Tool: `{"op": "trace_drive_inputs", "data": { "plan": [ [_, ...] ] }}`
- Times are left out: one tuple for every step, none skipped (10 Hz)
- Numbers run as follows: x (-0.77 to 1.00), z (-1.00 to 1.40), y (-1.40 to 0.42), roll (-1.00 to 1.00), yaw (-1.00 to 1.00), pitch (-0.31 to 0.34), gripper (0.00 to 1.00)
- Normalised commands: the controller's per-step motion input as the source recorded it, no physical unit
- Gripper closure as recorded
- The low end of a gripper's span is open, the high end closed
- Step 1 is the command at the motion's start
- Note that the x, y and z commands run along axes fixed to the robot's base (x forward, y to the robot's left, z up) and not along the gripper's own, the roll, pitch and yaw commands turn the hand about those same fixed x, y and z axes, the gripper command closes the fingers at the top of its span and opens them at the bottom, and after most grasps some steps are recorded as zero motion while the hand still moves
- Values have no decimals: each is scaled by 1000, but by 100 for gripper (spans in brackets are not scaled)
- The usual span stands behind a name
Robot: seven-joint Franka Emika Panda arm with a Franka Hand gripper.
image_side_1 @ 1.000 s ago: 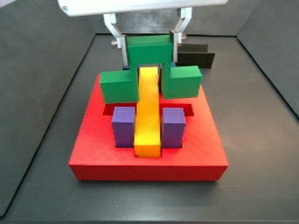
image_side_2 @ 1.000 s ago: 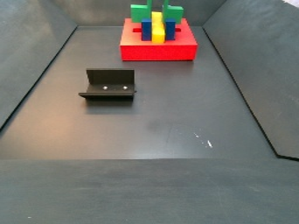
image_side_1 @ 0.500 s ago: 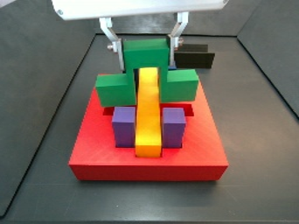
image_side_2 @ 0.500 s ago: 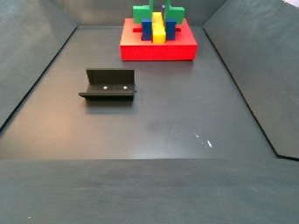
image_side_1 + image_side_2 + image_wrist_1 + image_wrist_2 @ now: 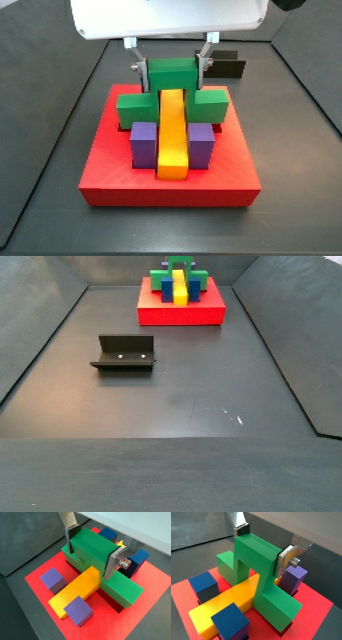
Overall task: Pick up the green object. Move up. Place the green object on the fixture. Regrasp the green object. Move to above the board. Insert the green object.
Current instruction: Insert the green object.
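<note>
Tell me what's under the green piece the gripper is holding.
The yellow bar runs under the green piece, which straddles it on the red board. The gripper clamps the piece's top. Whether its legs sit fully in the board's slots is hidden.

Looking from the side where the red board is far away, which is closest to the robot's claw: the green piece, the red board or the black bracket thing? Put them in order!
1. The green object: right at the gripper, held between its fingers above the board.
2. The red board: just beneath.
3. The fixture: out on the floor, well away.
</note>
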Motion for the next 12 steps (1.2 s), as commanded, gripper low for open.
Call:
{"op": "trace_drive_inputs", "data": {
  "plan": [
    [34,0,-3,-7,-237,0,100],
    [0,0,-3,-93,-149,0,100],
    [0,0,0,-196,-100,-26,100],
    [26,17,0,-246,-46,-31,100],
    [46,0,0,-316,-9,-40,100],
    [60,0,0,-323,-29,-27,100],
    [49,0,0,-274,0,-4,100],
    [0,0,0,-9,0,0,100],
    [109,-43,89,-236,0,0,100],
    [229,0,0,-316,-66,26,100],
    [226,0,0,-344,-117,64,100],
    [171,0,0,-361,-186,80,100]
  ]
}}
